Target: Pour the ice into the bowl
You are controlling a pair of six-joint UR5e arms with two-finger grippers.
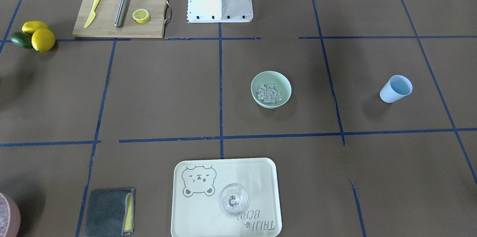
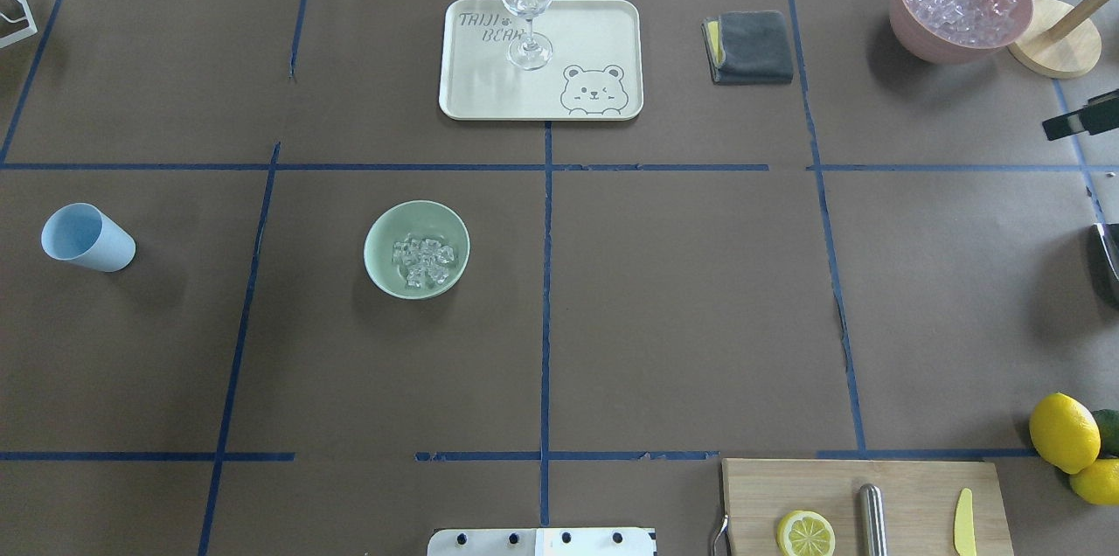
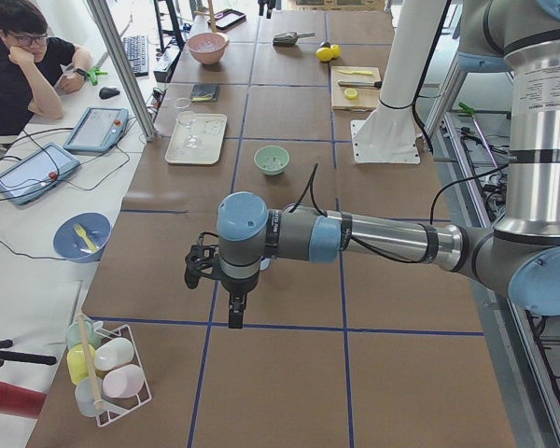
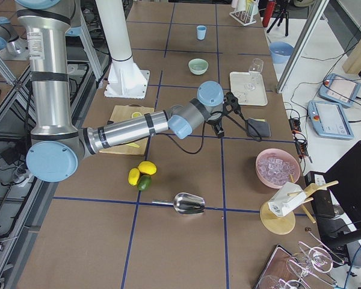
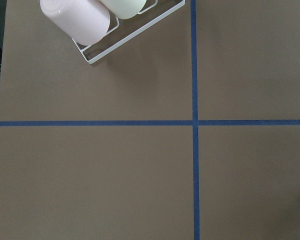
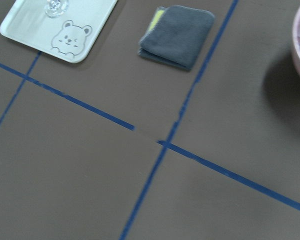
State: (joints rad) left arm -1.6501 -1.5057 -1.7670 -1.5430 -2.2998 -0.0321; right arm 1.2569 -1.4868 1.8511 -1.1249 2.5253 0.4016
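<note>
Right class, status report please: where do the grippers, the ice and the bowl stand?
Left gripper, right gripper: over bare table, away from bowl, open or shut unreadable. Ice heaped in bowl. Light blue cup apart, nothing touching bowl.

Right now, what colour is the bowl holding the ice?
Pale mint green; the bowl shows best in the overhead view.

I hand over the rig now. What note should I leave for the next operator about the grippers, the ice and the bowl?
Left gripper: seen only from the side, over bare table; open or shut cannot be told.
Right gripper: the same, far from the bowl.
Ice: heaped inside the bowl.
Light blue cup: apart from the bowl, looks empty.
Done: the pour appears complete.
Left: nothing apparent.
</note>
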